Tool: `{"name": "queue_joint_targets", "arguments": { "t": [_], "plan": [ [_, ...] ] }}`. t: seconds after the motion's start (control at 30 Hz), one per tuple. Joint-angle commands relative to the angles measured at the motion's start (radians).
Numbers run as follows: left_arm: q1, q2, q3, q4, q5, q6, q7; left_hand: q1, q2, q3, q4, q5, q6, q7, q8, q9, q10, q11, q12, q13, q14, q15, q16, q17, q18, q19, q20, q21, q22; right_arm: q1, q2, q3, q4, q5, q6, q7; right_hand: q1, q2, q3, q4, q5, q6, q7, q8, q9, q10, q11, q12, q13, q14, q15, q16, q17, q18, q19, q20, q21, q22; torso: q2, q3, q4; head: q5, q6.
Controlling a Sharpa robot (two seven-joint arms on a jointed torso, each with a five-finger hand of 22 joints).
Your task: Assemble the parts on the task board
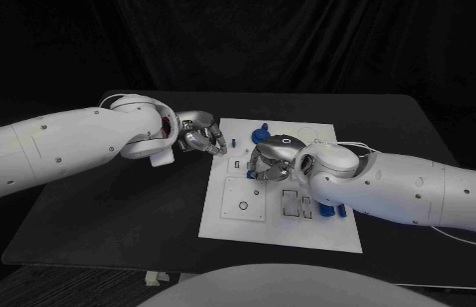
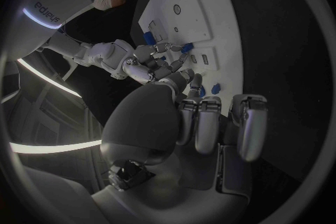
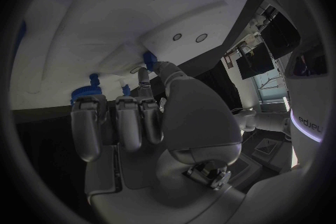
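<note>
— Where are you in the job?

— Mid-assembly, I judge. My right hand (image 1: 269,161) is down over the middle of the board (image 1: 233,231), fingers (image 3: 145,77) curled toward a blue part (image 3: 149,57) at their tips. It looks like I'm pinching or pressing that part at the board, but I cannot tell whether I truly hold it.

— And your left?

— My left hand (image 1: 201,140) hovers at the board's left edge, above the counter (image 1: 119,217). Its fingers (image 2: 210,123) are bent forward, side by side; I see nothing in them, though whether they're closed I cannot tell.

— Where are the other parts?

— A round blue piece (image 1: 260,133) sits near the board's far edge, a small peg (image 1: 234,142) stands just beside my left fingers, and two more pegs (image 1: 336,210) stand by the slots near my right forearm.

— What does the next move call for?

— Seating the part under my right fingers squarely in its recess, I think: a straight push, without tipping it. My left could steady the board's edge.
</note>
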Motion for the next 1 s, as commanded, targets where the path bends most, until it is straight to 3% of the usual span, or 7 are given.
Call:
{"name": "queue_joint_targets", "arguments": {
  "t": [0.03,0.23,0.53,1.0],
  "plan": [
    [-0.003,0.004,0.001,-0.001,0.004,0.020,0.000,0.001,0.003,0.002,0.006,-0.006,0.006,0.000,-0.003,-0.001,0.105,0.007,0.003,0.263,0.106,0.009,0.003,0.263,0.009,0.039,0.008,-0.005,0.194,-0.003,0.002,0.001,-0.002,-0.009,0.018,-0.007,0.002,-0.007,0.007,0.000,0.008,0.008,-0.001,0.007,0.003,0.106,-0.005,0.003,0.263,0.103,-0.007,0.003,0.263,-0.016,0.106,-0.006,0.003,0.263,-0.001,-0.0003,-0.0012,0.000,0.000],
    [-0.007,0.007,0.001,-0.004,0.004,0.023,0.000,0.001,0.003,0.002,0.008,-0.006,0.007,0.000,-0.002,-0.002,0.105,0.007,0.003,0.263,0.106,0.009,0.003,0.263,0.009,0.037,0.008,-0.007,0.192,-0.006,0.005,0.001,-0.004,-0.009,0.030,-0.005,0.004,-0.010,0.016,-0.008,0.001,0.014,-0.004,0.012,0.013,0.106,-0.008,0.003,0.263,0.103,-0.009,0.003,0.263,-0.016,0.106,-0.008,0.003,0.263,-0.001,-0.0004,-0.0002,-0.001,0.000],
    [-0.012,0.012,0.001,-0.010,0.004,0.028,-0.002,0.002,0.004,0.002,0.008,-0.006,0.008,0.000,-0.002,-0.003,0.105,0.007,0.003,0.263,0.106,0.009,0.003,0.263,0.010,0.034,0.009,-0.009,0.189,-0.012,0.008,0.001,-0.005,-0.009,0.034,0.007,0.016,-0.011,0.043,-0.041,0.003,0.037,-0.017,0.044,0.055,0.106,-0.020,0.003,0.263,0.103,-0.019,0.003,0.263,-0.016,0.106,-0.017,0.003,0.263,-0.001,-0.0016,0.0002,0.001,0.000],
    [-0.021,0.018,0.001,-0.020,0.004,0.036,-0.004,0.004,0.005,0.004,0.011,-0.007,0.007,0.000,-0.003,-0.007,0.105,0.007,0.003,0.263,0.106,0.009,0.003,0.263,0.012,0.030,0.009,-0.013,0.186,-0.015,0.007,0.001,-0.003,-0.006,-0.022,0.042,0.014,-0.005,0.063,-0.072,-0.008,0.036,-0.028,0.086,0.118,0.106,-0.030,0.003,0.263,0.103,-0.028,0.003,0.263,-0.016,0.106,-0.027,0.003,0.263,-0.002,-0.0018,-0.0008,-0.001,0.000]
  ]
}}
